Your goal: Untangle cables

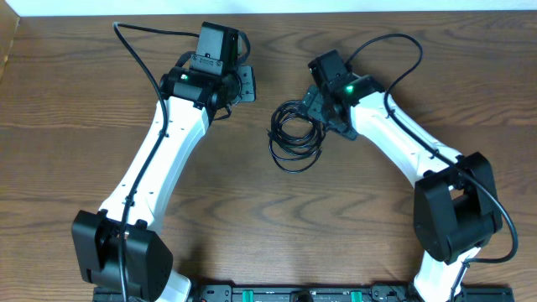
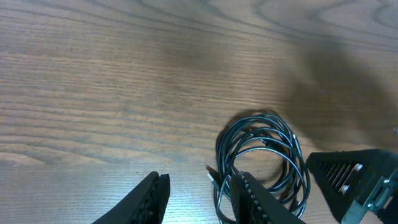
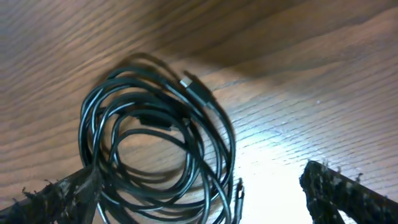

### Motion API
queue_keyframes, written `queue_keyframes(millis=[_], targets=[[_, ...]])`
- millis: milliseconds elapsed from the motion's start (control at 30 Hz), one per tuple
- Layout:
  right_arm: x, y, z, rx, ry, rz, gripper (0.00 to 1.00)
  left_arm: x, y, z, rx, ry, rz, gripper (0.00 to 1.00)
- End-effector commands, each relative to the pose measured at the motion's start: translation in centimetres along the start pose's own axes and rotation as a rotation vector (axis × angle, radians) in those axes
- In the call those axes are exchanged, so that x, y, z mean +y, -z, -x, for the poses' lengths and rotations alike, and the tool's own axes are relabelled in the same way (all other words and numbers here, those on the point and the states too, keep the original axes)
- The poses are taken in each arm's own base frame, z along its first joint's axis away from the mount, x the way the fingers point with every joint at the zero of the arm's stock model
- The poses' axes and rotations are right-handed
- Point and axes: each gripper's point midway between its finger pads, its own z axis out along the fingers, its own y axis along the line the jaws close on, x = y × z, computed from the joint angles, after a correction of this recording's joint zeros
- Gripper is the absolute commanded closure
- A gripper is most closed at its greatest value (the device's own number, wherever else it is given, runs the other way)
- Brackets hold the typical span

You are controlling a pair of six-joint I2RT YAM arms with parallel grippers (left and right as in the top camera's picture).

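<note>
Cables (image 1: 295,138) lie coiled mid-frame, so the right gripper (image 3: 196,186) gapes wide over them, likely to grab, while the left gripper (image 2: 199,190) waits beside them, part-open and empty.

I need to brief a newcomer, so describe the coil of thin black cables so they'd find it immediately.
On the brown wooden table, look between the two white robot arms, by the open right gripper. The small coil of thin black cables lies there in loose loops; unlike the thicker black cables wired to the arms, it lies free.
</note>
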Motion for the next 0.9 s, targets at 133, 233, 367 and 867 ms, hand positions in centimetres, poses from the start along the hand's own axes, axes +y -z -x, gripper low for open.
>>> queue_keyframes(millis=[133,233,367,867], targets=[[1.0,-0.9,-1.4,-0.001,0.035,-0.021,0.07,0.3,0.6,0.0,-0.008,-0.006,0.009,0.62],[0.7,-1.2,-1.3,-0.008,0.050,-0.035,0.08,0.3,0.6,-0.1,-0.003,-0.007,0.011,0.62],[-0.2,-1.8,-1.3,-0.014,0.067,-0.081,0.18,0.3,0.6,-0.1,-0.003,-0.007,0.011,0.62],[-0.7,-2.1,-1.2,-0.031,0.069,-0.103,0.22,0.4,0.6,-0.1,0.000,-0.007,0.012,0.61]])
